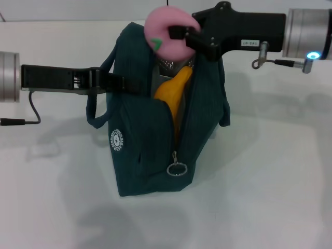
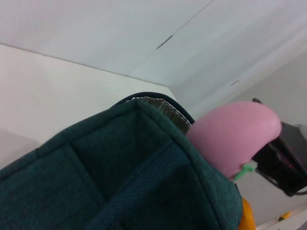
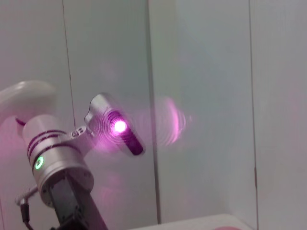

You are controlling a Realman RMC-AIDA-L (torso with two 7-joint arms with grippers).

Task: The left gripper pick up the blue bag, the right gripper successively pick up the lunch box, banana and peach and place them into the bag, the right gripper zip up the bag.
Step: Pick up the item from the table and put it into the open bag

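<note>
The blue bag (image 1: 145, 150) stands upright mid-table with its top open and silver lining showing. My left gripper (image 1: 118, 83) reaches in from the left and is shut on the bag's upper left edge. The banana (image 1: 174, 91) sticks up on end inside the opening. Just above the opening, the pink peach (image 1: 163, 31) hangs in my right gripper (image 1: 180, 36), which is shut on it from the right. In the left wrist view the peach (image 2: 230, 134) sits above the bag's rim (image 2: 120, 177), with the right gripper's black fingers (image 2: 283, 163) behind it. The lunch box is hidden.
The ring zip pull (image 1: 176, 168) hangs low on the bag's front end. A black cable (image 1: 31, 111) trails under the left arm. White tabletop (image 1: 270, 181) surrounds the bag. The right wrist view shows only the left arm's silver wrist (image 3: 53, 163) against a wall.
</note>
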